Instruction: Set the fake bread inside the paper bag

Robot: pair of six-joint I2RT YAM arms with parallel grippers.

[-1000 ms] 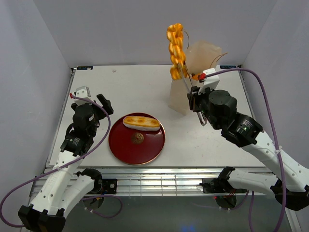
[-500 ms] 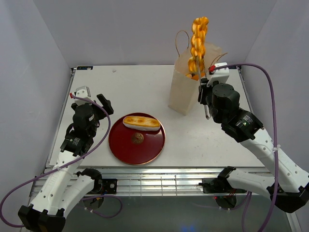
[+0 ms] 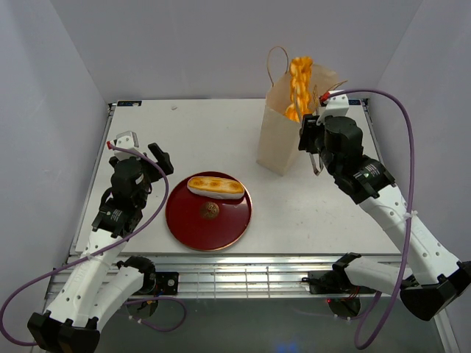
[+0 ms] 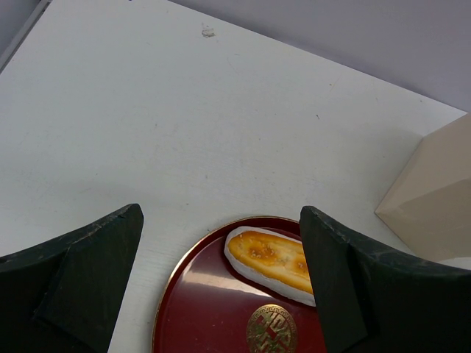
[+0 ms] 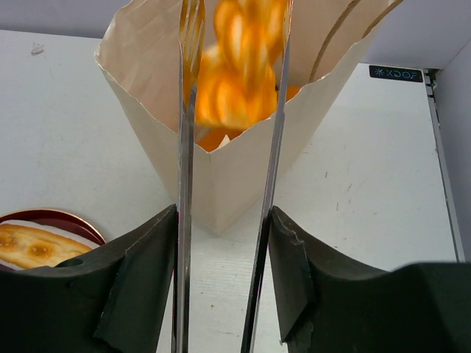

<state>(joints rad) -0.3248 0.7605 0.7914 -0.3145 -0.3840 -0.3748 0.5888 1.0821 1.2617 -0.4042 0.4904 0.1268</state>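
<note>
While opening tongs (image 5: 185, 154), right end effector (image 5: 223, 224) by paper bag (image 3: 276, 140), plate (image 3: 221, 229) well apart.

matt paper bag (image 3: 277, 143), glossy braided loaf (image 3: 299, 79), shiny metal tongs (image 5: 185, 220), glossy red plate (image 3: 221, 229).

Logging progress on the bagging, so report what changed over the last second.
The right gripper, holding the metal tongs, carried the glossy orange braided loaf from high beside the tall cream paper bag to above it, then lowered it partway into the open mouth. The tongs no longer pinch it. The open left gripper, the dark red round plate and the pale long roll on it stayed put.
</note>
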